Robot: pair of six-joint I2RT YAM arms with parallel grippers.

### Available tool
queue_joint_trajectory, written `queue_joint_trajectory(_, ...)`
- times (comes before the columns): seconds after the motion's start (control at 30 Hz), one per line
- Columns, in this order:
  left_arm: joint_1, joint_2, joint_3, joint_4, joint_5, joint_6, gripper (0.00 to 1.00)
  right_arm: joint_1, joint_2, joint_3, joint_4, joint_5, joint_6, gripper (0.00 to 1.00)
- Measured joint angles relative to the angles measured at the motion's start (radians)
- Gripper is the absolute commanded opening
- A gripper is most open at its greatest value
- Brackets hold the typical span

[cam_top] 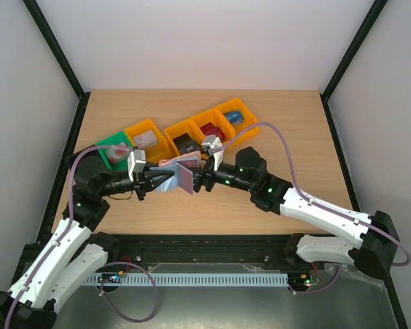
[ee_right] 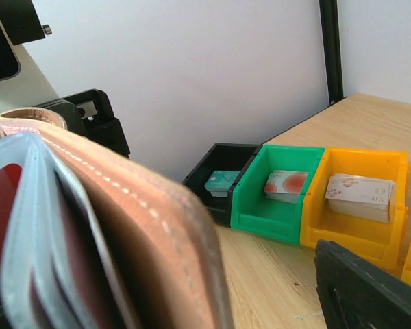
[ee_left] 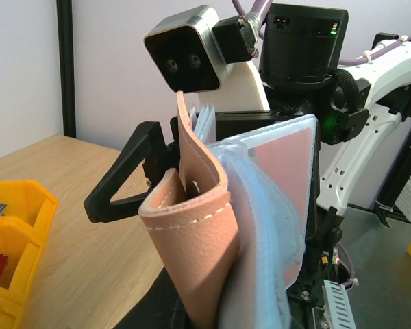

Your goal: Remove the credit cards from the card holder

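Off the table (cam_top: 288,147), btwn both grippers, the card holder (cam_top: 180,175) is held opened, w/ its clear sleeves fanned out.

**End effectors**
- L gripper (cam_top: 153,182), at the holder's left, is clamped tight on the holder. The contact point is hidden.
- R gripper (cam_top: 196,179), at the holder's right, is spread wide. Its jaws are set either side of the holder and nothing is gripped.
- A pink card (ee_left: 281,171) is seen in the front sleeve, so extraction is judged not yet done for it.

**Fault risks**
- If the R jaws are closed on cover plus sleeves, not on one card edge, the whole holder is pulled and may be stripped from the L grip.
- If only a card corner is caught, the card may be dropped or its sleeve torn.

**Containers (beyond the holder, from the left)**
- Black bin (ee_right: 198,186): teal card (ee_right: 221,181).
- Green bin (ee_right: 274,223): white/orange card (ee_right: 285,185).
- Yellow bin (ee_right: 349,236): white card (ee_right: 362,195).
- Three orange bins (cam_top: 171,133), further right: dark, red and blue contents, type not resolved.
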Motion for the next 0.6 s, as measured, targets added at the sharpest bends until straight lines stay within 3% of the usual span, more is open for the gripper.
queue_joint_trajectory(0.2,0.003,-0.011,-0.012,0.022,0.013,-0.018,0.02,-0.001,0.002,0.002,0.011,-0.038,-0.007,0.94)
queue_joint_trajectory(0.33,-0.005,-0.031,-0.013,0.05,0.053,-0.036,0.02,-0.008,-0.02,-0.004,0.027,-0.14,-0.037,0.97)
queue_joint_trajectory(0.53,-0.012,-0.027,-0.031,0.086,0.063,-0.045,0.02,0.007,-0.051,-0.022,0.056,-0.31,-0.066,0.92)
queue_joint_trajectory(0.6,-0.011,-0.021,-0.04,0.085,0.055,-0.045,0.02,0.015,-0.049,-0.022,0.068,-0.365,-0.066,0.82)
